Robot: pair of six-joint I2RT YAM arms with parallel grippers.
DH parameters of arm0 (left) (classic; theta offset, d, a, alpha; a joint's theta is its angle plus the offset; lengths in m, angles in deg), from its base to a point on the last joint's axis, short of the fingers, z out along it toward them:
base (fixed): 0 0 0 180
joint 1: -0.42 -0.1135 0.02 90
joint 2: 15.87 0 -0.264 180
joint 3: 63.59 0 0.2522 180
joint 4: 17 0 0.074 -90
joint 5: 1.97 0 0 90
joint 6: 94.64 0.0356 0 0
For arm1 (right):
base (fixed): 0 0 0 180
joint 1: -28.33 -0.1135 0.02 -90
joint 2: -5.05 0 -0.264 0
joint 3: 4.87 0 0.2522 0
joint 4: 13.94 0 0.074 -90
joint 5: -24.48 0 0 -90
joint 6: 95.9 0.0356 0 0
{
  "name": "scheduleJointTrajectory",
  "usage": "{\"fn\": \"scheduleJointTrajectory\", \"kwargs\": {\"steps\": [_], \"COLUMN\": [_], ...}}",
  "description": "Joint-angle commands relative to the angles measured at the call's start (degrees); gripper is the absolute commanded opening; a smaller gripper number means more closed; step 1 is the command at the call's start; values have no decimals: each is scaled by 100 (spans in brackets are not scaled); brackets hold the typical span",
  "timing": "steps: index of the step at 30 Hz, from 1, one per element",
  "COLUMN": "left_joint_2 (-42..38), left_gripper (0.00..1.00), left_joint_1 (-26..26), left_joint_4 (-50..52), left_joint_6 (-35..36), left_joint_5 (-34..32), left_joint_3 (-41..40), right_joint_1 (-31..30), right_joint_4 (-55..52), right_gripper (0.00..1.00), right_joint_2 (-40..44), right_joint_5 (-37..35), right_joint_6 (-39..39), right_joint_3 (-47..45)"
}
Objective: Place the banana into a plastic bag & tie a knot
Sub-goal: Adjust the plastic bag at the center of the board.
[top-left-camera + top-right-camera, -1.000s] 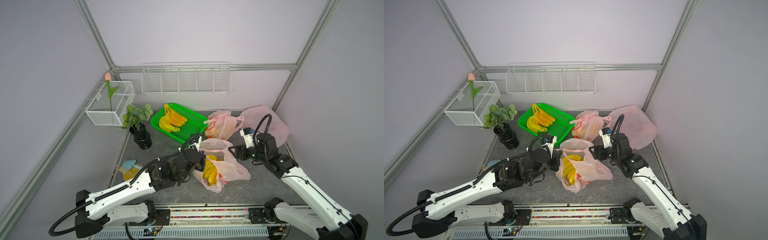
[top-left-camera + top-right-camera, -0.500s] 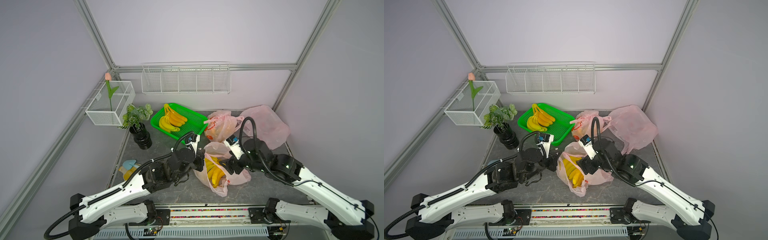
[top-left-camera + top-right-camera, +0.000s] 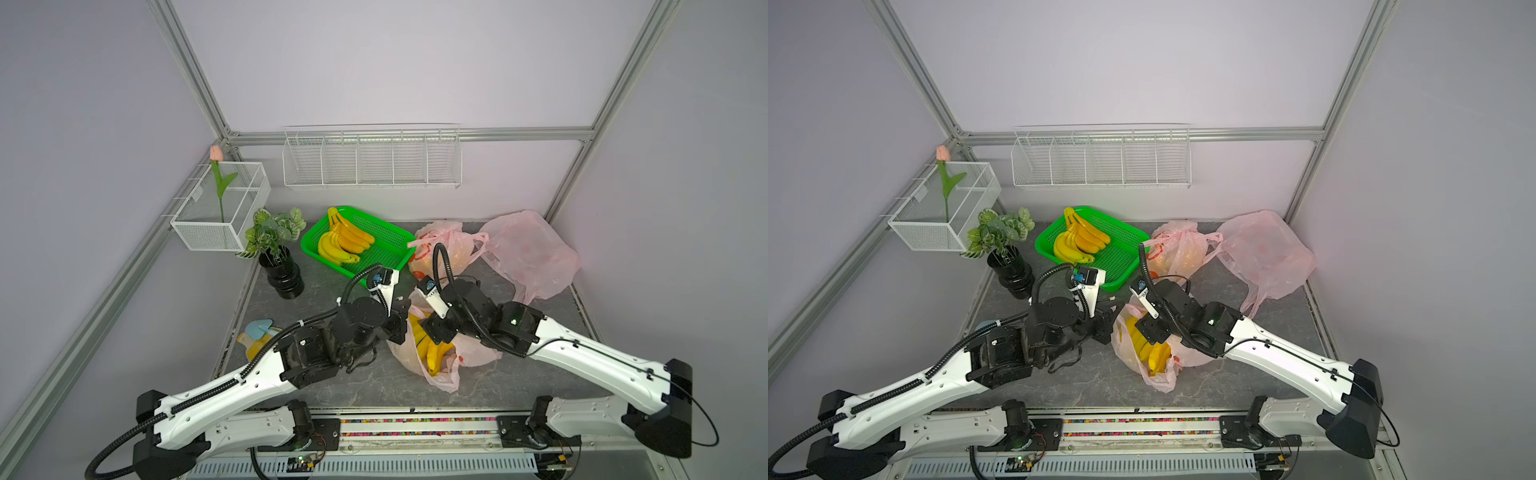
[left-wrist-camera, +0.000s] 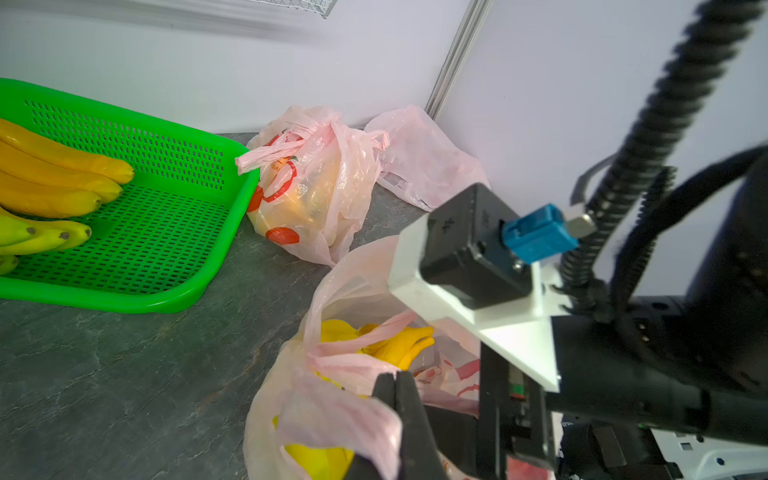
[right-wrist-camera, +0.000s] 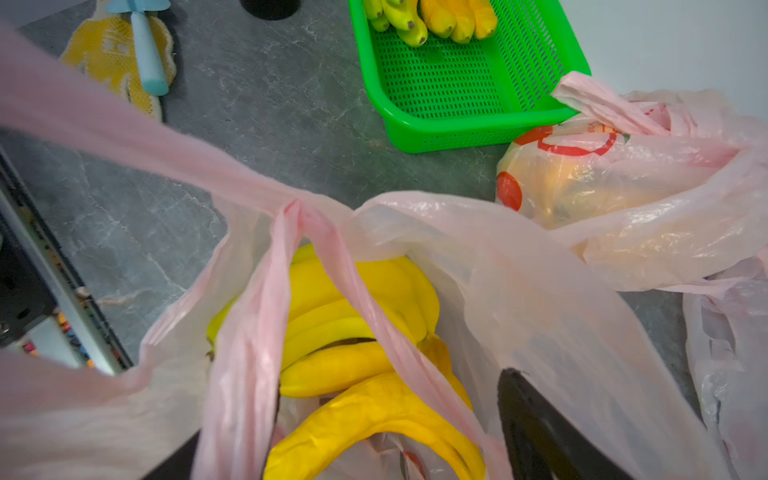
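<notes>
Tabletop (image 3: 374, 392): the grey slab carried everything, and you were working near its middle.
Plastic bag (image 3: 446, 376): it stood mouth-up between your two arms, loaded but not closed.
Bananas (image 5: 316, 332): a yellow bunch sat deep inside the bag, so the first half looked done.
Handle (image 5: 166, 153): one pink strap ran taut off to the side while a second loop lay slack over the fruit. I saw no knot.
Left gripper (image 4: 395, 386): it was pressed together, pinching pink film at the bag's rim.
Right gripper (image 3: 434, 330): its fingers were spread wide over the open mouth with the slack loop between them, gripping nothing.
Left to do: by my read, you had the whole knot ahead: catch the loose loop, cross it, pull tight.
Empty bag (image 3: 532, 257): it lay crumpled in the far corner, well apart.
Green basket (image 3: 386, 245): it held more bananas, beyond your left gripper.
Tied bag (image 3: 457, 245): already knotted, it sat just beside the working bag and crowded its far side.
Plant pot (image 3: 284, 278): it stood on your left arm's side, well apart.
In the way: mostly your own right wrist, parked over the mouth.
</notes>
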Motion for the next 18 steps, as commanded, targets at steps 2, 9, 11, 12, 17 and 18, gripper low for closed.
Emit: {"fn": "scheduleJointTrajectory", "kwargs": {"steps": [2, 9, 11, 12, 17, 18], "left_joint_2": [-116, -199, -234, -236, -228, -230], "left_gripper": [0, 0, 0, 0, 0, 0], "left_joint_1": [-17, -15, -15, -16, -15, -15], "left_joint_4": [-233, -325, -376, -400, -403, -401], "left_joint_6": [81, 48, 37, 25, -6, -9], "left_joint_5": [48, 73, 101, 126, 126, 113], "left_joint_3": [-47, -66, -87, -96, -96, -90], "right_joint_1": [43, 221, 266, 310, 465, 470], "right_joint_4": [800, 1334, 1568, 1698, 2058, 2069], "right_gripper": [82, 70, 65, 61, 32, 26], "right_joint_2": [-279, -451, -463, -461, -339, -290], "right_joint_5": [-482, -734, -903, -981, -996, -956], "right_joint_6": [-451, -715, -795, -828, -829, -801], "right_joint_3": [-217, -483, -589, -646, -787, -812]}}
